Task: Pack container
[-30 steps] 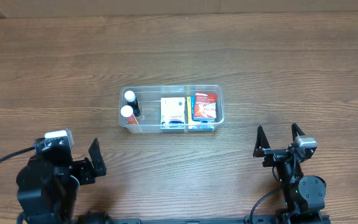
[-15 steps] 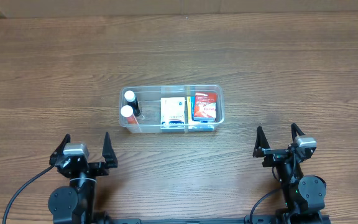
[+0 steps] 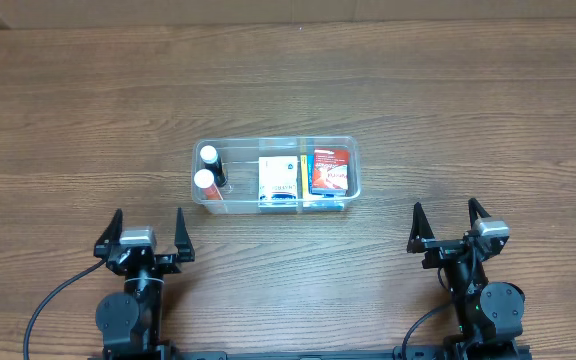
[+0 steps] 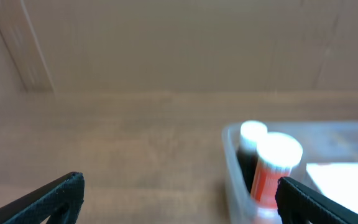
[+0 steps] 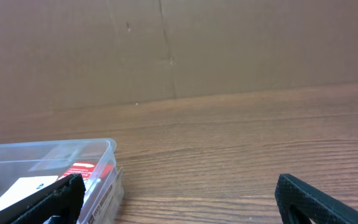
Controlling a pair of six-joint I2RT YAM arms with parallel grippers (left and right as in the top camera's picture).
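Observation:
The clear plastic container (image 3: 352, 150) sits mid-table. Inside it are two white-capped bottles (image 3: 205, 180) at the left end, a white box (image 3: 278, 180) in the middle and a red and blue box (image 3: 329, 171) at the right. My left gripper (image 3: 147, 224) is open and empty at the table's near edge, left of the container. My right gripper (image 3: 451, 218) is open and empty at the near right. The left wrist view shows the bottles (image 4: 277, 163) and the container wall (image 4: 234, 168), blurred. The right wrist view shows the container's right corner (image 5: 107, 148).
The wooden table (image 3: 468, 100) carries nothing else in view. A brown cardboard wall (image 5: 179, 43) stands behind its far edge.
My left arm has swung from a turned pose at the far left to face the container, and shifted slightly right. The right arm and the container's contents have not moved.

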